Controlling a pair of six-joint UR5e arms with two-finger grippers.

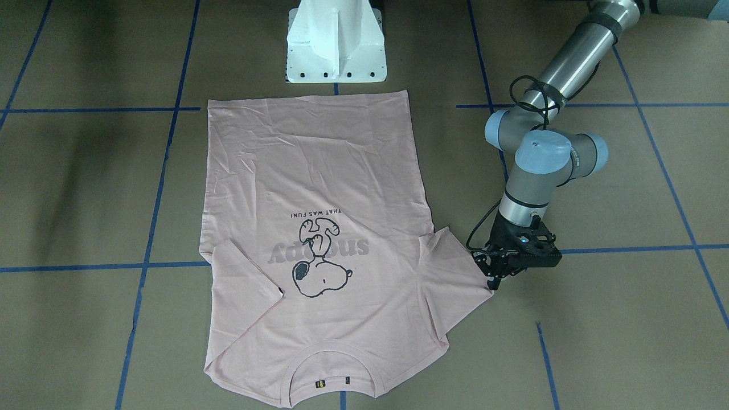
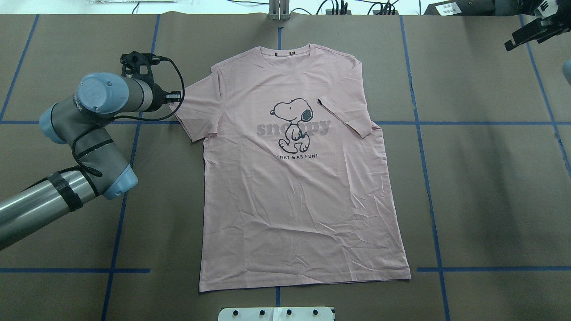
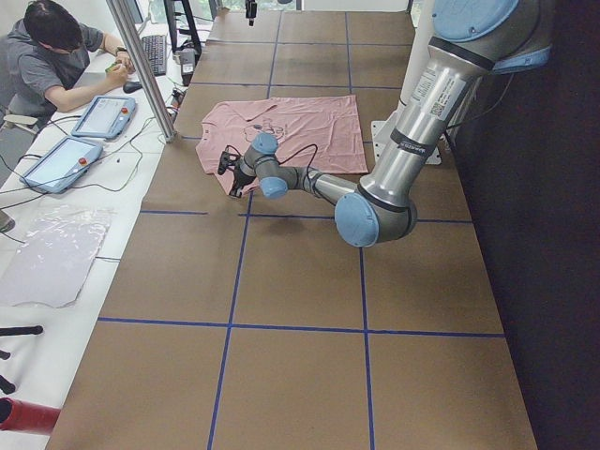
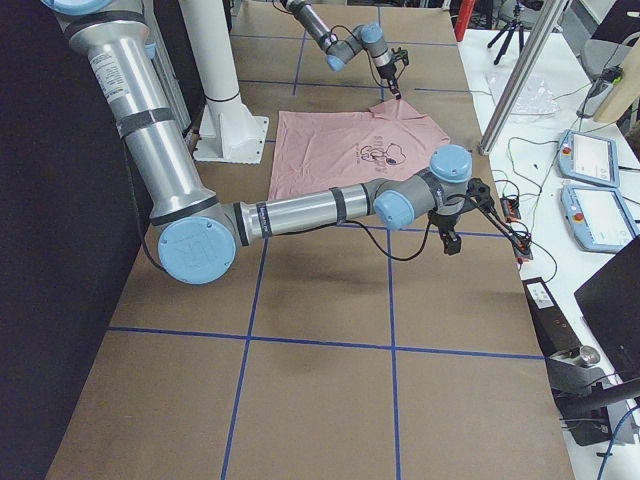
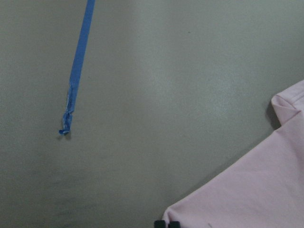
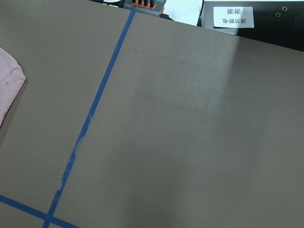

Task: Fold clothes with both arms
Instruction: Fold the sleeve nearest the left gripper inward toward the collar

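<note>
T-shirt point(image 2: 303, 187) lay flat, print up, mid-worktop point(image 2: 490, 178); the left gripper point(image 1: 494, 283) pinched its sleeve point(image 1: 455, 267) corner shut. Whether the right gripper point(image 2: 533, 32), near the far right corner, was open or closed could not be told.

T-shirt point(image 2: 294, 191) flat, print up | left end effector point(image 2: 176, 95) at sleeve edge | right end effector point(image 2: 535, 31) well apart

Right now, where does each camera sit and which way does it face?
Front-facing: across the table, looking down at the pale pink cotton Snoopy T-shirt; silver-grey left arm at view's right.
Overhead: behind the robot, looking forward; left arm at left.
Exterior left: table's end; left arm near.
Exterior right: opposite end; silver-grey right arm near.
Left wrist: down onto the sleeve edge.
Right wrist: mostly bare brown table.
All six show the T-shirt.
</note>
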